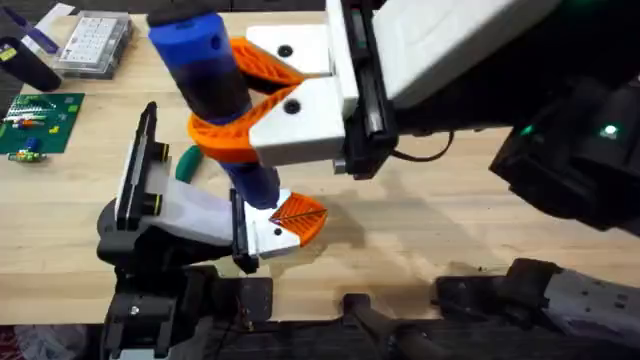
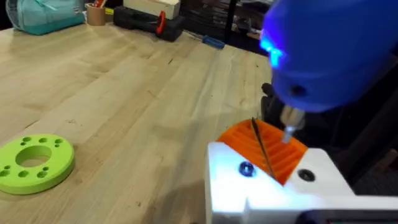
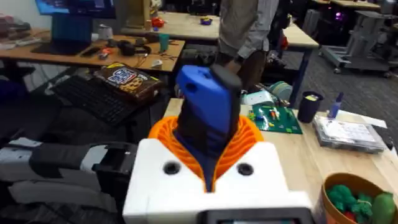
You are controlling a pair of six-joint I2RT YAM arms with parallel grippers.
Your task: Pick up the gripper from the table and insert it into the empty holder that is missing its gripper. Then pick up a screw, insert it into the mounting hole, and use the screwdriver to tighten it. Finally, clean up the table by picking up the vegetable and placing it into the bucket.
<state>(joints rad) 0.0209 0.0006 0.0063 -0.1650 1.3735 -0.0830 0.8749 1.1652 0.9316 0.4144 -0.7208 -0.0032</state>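
Overhead, the right hand [image 1: 262,100] grasps the blue screwdriver [image 1: 205,55] upright, its bit down at the left hand [image 1: 290,218]; that one is clenched. The dark-green vegetable [image 1: 186,163] lies on the bench [image 1: 420,220] just left.

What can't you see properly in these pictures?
- Screwdriver tip, overhead: hidden behind its own handle; whether it sits in a screw is unclear.
- Vegetable, overhead: partly covered by the left tool.
- Bucket, right wrist view: cut off at the edge.
- Green circuit board, overhead: parts too small to read.
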